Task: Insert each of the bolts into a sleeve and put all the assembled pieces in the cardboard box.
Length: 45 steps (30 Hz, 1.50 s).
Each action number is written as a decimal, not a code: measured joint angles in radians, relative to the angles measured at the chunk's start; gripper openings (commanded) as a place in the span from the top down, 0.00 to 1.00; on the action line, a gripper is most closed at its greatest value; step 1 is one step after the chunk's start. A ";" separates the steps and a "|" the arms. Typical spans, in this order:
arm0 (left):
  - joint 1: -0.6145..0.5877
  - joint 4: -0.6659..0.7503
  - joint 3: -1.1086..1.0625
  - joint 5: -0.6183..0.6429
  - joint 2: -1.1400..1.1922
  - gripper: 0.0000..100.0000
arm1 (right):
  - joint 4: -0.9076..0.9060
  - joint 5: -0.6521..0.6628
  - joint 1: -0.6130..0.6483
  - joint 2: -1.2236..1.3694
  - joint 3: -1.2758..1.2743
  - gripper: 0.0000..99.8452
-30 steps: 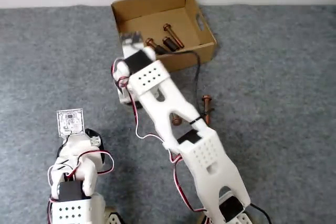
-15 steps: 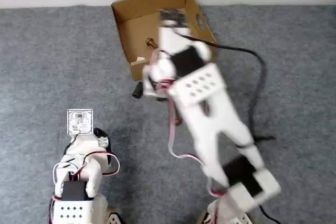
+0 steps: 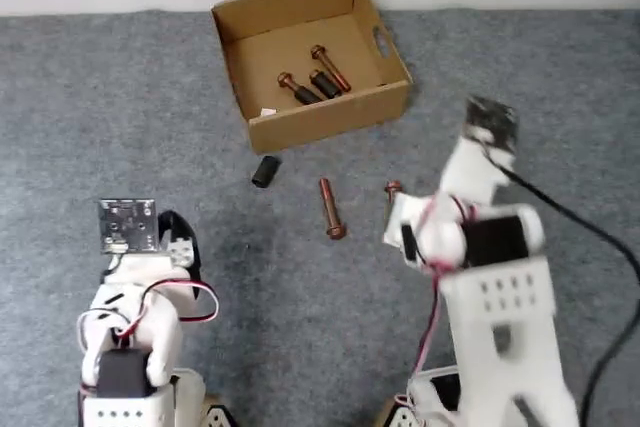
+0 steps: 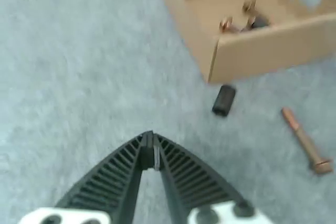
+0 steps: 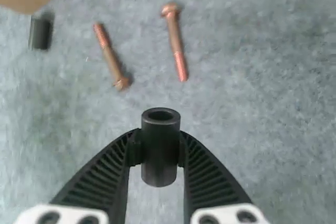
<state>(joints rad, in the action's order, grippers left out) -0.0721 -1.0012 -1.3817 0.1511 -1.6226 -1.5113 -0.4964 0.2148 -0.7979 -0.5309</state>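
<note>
The cardboard box point(image 3: 250, 31) stands at the back with one bolt-and-sleeve piece, a separate bolt and a separate sleeve lying in it. On the carpet in front of it lie a loose black sleeve point(image 3: 265, 170) and a copper bolt point(image 3: 328, 207). A second bolt point(image 3: 392, 188) lies partly under the right arm. My right gripper point(image 5: 160, 141) is shut on another black sleeve point(image 5: 160, 156), held upright above the carpet near the two bolts point(image 5: 111, 56) point(image 5: 175, 40). My left gripper point(image 4: 150, 148) is shut and empty, well short of the loose sleeve point(image 4: 224, 99) and the box point(image 4: 262, 51).
Grey carpet covers the whole table, with open room to the left of the box and at the far right. A white wall edge runs along the back. The right arm's cable point(image 3: 590, 237) trails off to the right.
The right arm has swung away from the box, back and to the right, uncovering the bolts on the carpet. The left arm has risen slightly.
</note>
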 measured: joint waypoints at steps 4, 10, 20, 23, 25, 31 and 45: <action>0.066 -0.071 0.135 0.000 0.109 0.99 | 0.101 0.000 -0.095 -0.203 -0.184 0.99; 0.140 -0.083 0.278 0.000 0.457 0.99 | 0.155 0.000 -0.212 -0.367 -0.331 0.99; 0.285 -0.054 0.535 0.155 0.942 0.99 | 0.155 0.000 -0.331 -0.516 -0.499 0.99; 0.345 -0.049 0.638 0.178 1.079 0.99 | 0.155 0.000 -0.342 -0.586 -0.543 0.99; 0.385 -0.049 0.710 0.209 1.169 0.99 | 0.155 0.000 -0.339 -0.631 -0.562 0.99; 0.494 -0.049 0.964 0.256 1.444 0.99 | 0.155 0.000 -0.339 -0.697 -0.585 0.99; 0.597 -0.157 1.517 0.358 2.008 0.99 | 0.155 0.018 -0.440 -0.710 -0.585 0.99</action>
<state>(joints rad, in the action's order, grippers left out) 0.5247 -1.1577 0.1358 0.5086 0.3859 -1.3564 -0.4780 -0.2256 -1.5083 -1.1155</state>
